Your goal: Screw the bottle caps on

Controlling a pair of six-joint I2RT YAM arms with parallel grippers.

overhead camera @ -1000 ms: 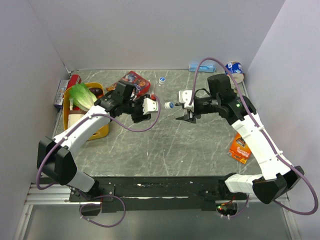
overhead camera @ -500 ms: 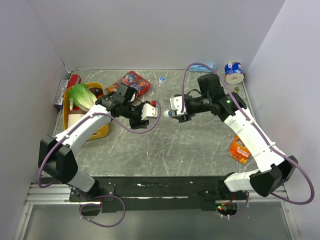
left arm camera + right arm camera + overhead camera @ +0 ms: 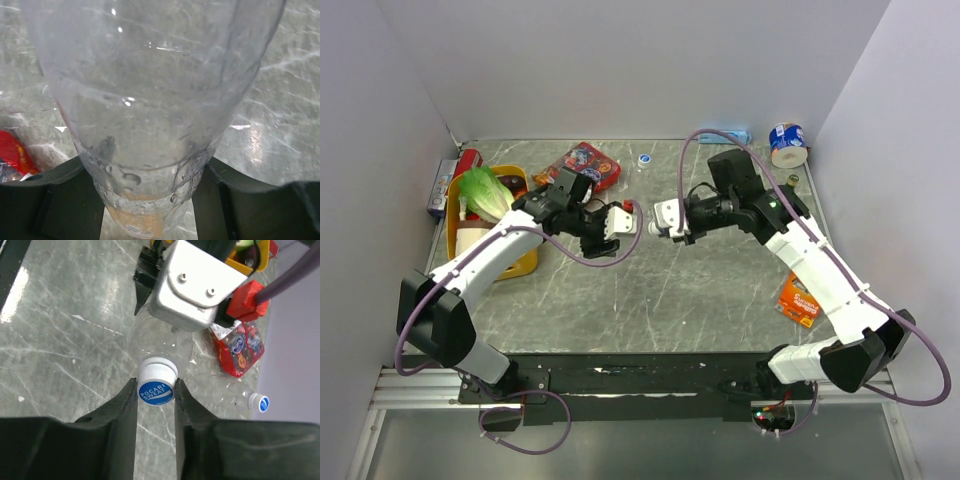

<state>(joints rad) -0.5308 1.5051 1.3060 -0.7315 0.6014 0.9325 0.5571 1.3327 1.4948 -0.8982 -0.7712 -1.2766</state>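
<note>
Top external first: over the last second the right gripper [image 3: 658, 226] has swung across toward the left gripper [image 3: 626, 224], and the open stretch of table [image 3: 650, 300] that lay between them is gone. They now sit tip to tip. For the task, I'd judge that the approach is over and the cap is already on the neck, so turning it comes next.

Right wrist gives the close look. The blue-topped cap [image 3: 156, 386] is pinched squarely between the jaws, right at their tips and printed face toward the lens. Just beyond the tips lies the faint outline of the clear bottle [image 3: 150, 337]. Whether the cap is seated on the thread cannot be told from here. A second cap [image 3: 259, 402] sits on a second clear bottle, off to the right of the jaws and well clear.

Left wrist shows what neither other view can: the bottle [image 3: 150, 100] fills the picture, clamped around its body, towards the base, between the dark fingers [image 3: 55, 200], one on each side. No cap shows there. A second bottle I can pick out in the right wrist view.
</note>
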